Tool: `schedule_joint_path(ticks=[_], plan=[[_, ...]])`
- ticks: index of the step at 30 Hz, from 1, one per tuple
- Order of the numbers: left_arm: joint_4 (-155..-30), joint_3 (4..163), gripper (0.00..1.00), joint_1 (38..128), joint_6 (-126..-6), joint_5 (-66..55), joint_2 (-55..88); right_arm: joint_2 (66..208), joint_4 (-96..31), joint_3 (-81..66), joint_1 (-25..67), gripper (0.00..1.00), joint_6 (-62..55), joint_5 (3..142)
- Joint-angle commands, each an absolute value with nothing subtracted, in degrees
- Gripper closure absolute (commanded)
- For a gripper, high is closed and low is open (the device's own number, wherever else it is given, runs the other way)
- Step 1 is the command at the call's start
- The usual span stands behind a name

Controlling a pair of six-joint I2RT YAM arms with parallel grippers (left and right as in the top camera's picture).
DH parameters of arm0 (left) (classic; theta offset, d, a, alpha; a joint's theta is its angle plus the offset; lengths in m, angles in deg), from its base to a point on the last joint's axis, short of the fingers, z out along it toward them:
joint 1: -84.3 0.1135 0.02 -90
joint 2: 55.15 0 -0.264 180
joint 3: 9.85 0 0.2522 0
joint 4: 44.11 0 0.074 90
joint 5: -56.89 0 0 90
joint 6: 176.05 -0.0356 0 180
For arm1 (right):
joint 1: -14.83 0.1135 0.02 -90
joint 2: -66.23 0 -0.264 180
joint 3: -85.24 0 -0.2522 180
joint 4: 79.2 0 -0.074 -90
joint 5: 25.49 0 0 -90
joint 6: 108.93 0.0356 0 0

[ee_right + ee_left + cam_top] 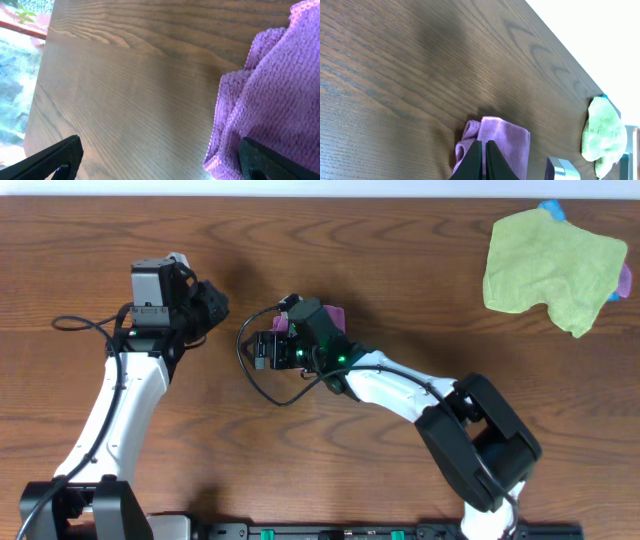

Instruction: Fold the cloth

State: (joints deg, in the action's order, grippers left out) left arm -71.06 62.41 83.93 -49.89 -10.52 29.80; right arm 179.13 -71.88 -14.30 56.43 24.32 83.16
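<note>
Black fingertips point(55, 157) of the right gripper point(160, 152) sit closest to the right wrist lens, one at each lower corner of that view; the jaws stand as wide apart as they go, with bare wood between them and nothing gripped; the tip at the lower right corner overlaps the edge of the cloth point(270, 90), though whether it touches cannot be told. The left gripper point(483, 157) has its jaws pressed flat together on nothing; in its own view the tips cross the near edge of the cloth, while from overhead it hangs apart from the cloth, on the left.

Around them lies the brown wooden table point(400, 240); from overhead the right wrist and its cabling cover most of the cloth, so only two purple slivers show beside the black housing; the green cloth point(550, 270) lies crumpled well apart at the far right corner, a small blue item point(552, 210) peeping from under its far edge.

Counted: two arms, two grippers, one purple cloth, one green cloth, one blue item, one purple item under the green cloth.

Near the table's middle, the cloth is plain violet, nubbly in weave, bunched into a compact patch with a rolled, wrinkled fold along one side.
</note>
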Motion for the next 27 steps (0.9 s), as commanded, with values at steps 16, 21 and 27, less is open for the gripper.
schedule_joint_path(ticks=[16, 21, 27], plan=[[-71.1, 62.0, 0.47, 85.1, -49.2, -7.0, 28.3, 162.4, -66.5, -13.2, 50.6, 0.01, 19.2, 93.2], [-71.1, 62.0, 0.32, 85.1, -49.2, -5.3, 27.6, 156.0, -53.8, -13.2, 43.7, 0.05, 2.5, 95.2], [-71.1, 62.0, 0.27, 85.1, -50.0, -5.4, 26.4, 144.0, -32.2, -13.3, 39.9, 0.33, -9.0, 77.5]])
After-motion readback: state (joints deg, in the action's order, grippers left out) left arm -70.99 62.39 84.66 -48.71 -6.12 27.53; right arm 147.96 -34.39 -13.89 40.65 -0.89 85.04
